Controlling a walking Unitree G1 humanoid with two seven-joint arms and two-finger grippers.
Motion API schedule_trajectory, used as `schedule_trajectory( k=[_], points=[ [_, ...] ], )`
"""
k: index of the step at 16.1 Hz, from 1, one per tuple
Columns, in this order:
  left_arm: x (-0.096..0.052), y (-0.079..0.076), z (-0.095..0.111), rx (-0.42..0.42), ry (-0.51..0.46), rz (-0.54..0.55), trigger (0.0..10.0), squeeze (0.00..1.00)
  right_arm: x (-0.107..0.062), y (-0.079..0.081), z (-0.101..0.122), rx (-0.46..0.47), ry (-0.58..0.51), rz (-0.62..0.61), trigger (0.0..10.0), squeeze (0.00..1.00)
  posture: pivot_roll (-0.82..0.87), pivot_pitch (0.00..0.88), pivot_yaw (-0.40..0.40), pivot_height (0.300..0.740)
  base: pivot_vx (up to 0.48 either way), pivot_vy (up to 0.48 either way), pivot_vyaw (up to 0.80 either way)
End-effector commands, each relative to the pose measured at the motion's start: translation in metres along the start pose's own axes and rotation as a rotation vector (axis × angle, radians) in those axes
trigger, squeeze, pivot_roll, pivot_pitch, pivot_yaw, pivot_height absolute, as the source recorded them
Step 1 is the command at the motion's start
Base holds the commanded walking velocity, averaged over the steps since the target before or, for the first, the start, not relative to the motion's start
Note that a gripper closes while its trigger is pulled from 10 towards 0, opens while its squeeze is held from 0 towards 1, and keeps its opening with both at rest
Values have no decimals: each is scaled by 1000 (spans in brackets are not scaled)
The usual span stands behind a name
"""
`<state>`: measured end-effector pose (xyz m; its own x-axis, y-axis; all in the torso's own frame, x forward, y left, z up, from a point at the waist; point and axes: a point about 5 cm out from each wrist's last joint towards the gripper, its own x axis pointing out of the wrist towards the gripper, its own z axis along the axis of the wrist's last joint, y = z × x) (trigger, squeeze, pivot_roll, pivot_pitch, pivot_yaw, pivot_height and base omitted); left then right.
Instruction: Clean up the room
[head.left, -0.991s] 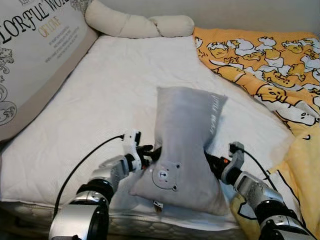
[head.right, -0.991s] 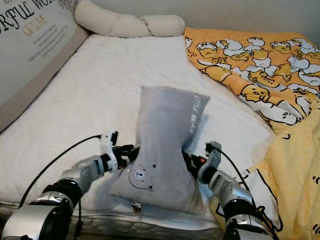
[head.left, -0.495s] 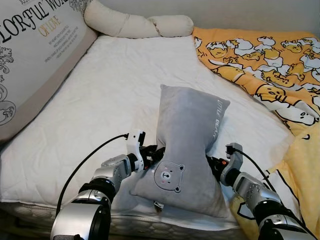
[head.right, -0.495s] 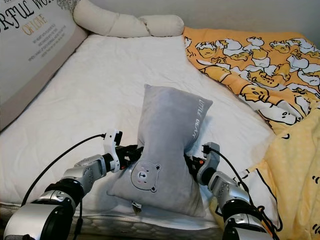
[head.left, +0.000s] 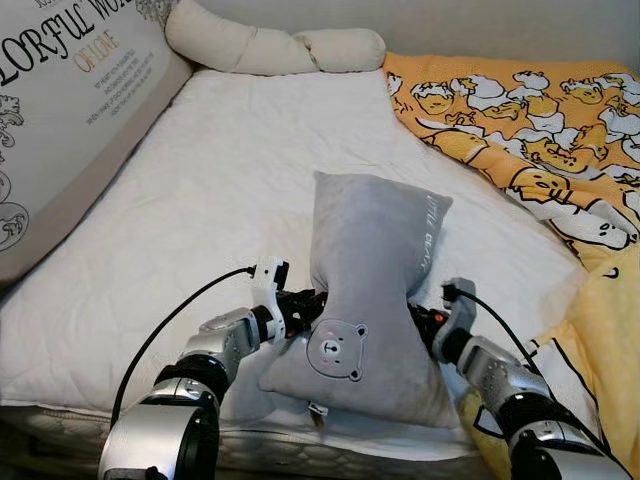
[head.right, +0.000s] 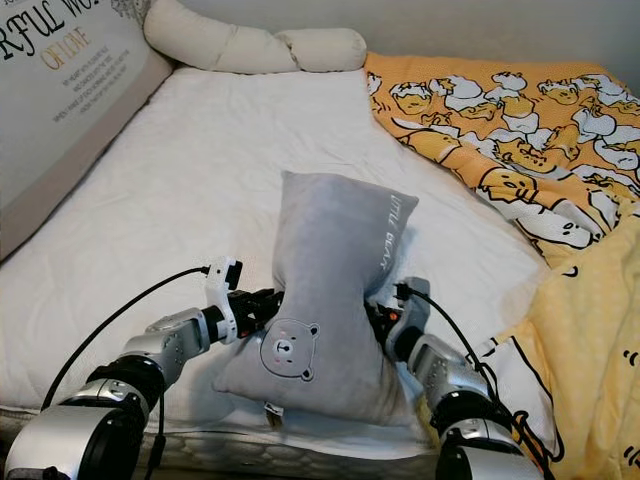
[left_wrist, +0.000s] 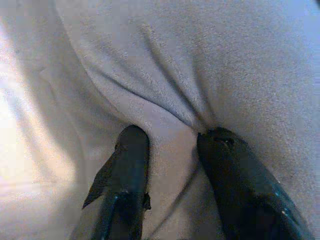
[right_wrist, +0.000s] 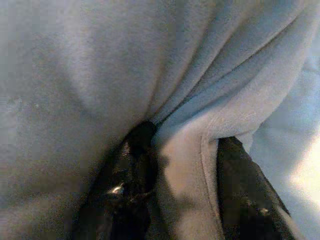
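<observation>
Looking down from my head, I am holding the grey pillow (head.left: 370, 300) at about the same height over the white bed (head.left: 200, 200) as a moment ago. My left wrist view shows my left hand (left_wrist: 172, 145) pinched on its fabric; my right wrist view shows my right hand (right_wrist: 187, 150) clamped on the opposite edge.

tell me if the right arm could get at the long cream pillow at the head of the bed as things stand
Probably not. The right gripper is shut on the grey cushion, as is the left gripper, at the near edge of the mattress. The cream pillow lies at the far end, likely beyond its reach.
</observation>
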<state>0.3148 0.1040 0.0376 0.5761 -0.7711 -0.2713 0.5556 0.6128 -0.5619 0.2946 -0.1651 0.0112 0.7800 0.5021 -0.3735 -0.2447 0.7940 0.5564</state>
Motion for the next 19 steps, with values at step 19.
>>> schedule_trajectory(
  k=[19],
  points=[
    [-13, -48, 113, 199, -406, -310, 0, 0, 11, 73, 94, -18, -528, 224, 0, 0, -68, 0, 88, 740, 0, 0, 0]
  ],
)
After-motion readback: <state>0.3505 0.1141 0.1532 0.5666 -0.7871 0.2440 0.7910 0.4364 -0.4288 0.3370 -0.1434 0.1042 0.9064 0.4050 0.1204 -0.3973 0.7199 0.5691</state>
